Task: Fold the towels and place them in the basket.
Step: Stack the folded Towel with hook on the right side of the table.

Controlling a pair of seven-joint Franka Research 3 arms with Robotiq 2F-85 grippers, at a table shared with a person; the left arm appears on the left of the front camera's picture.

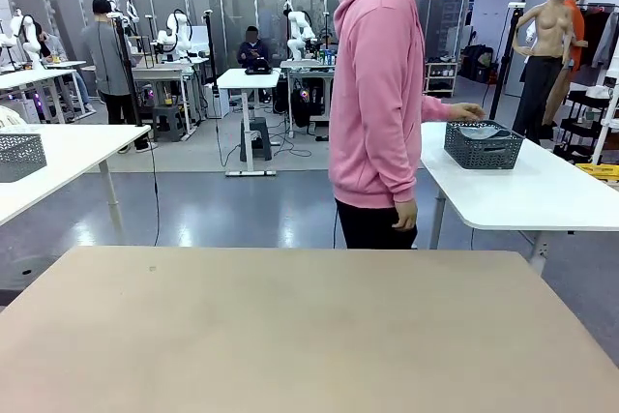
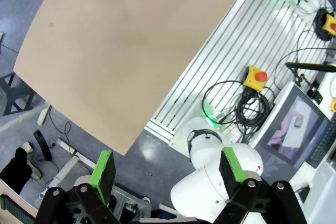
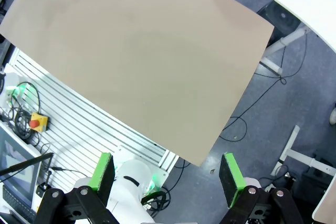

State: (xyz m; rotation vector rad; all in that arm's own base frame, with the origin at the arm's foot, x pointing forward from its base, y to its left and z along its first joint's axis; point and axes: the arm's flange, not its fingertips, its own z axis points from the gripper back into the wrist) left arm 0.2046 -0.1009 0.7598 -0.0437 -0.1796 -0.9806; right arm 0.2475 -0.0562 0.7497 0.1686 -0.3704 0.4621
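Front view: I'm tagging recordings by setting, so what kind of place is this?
Probably a robotics lab: white robot arms on rows of work tables, a person reaching to a mesh basket, and emergency-stop buttons.

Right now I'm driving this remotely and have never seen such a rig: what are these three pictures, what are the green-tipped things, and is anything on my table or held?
The wide picture comes from a fixed camera between the two robot arms, looking across the tan table at a person in a pink hoodie on the far side. The other two come from cameras on the arms' wrists, looking down along the fingers.

The green-tipped things are the grippers' fingers. The left gripper and the right gripper both stand open, high above the tan table, holding nothing.

The person is turned toward a white side table, one hand at the rim of the basket. Pale cloth shows inside it, probably the towels.
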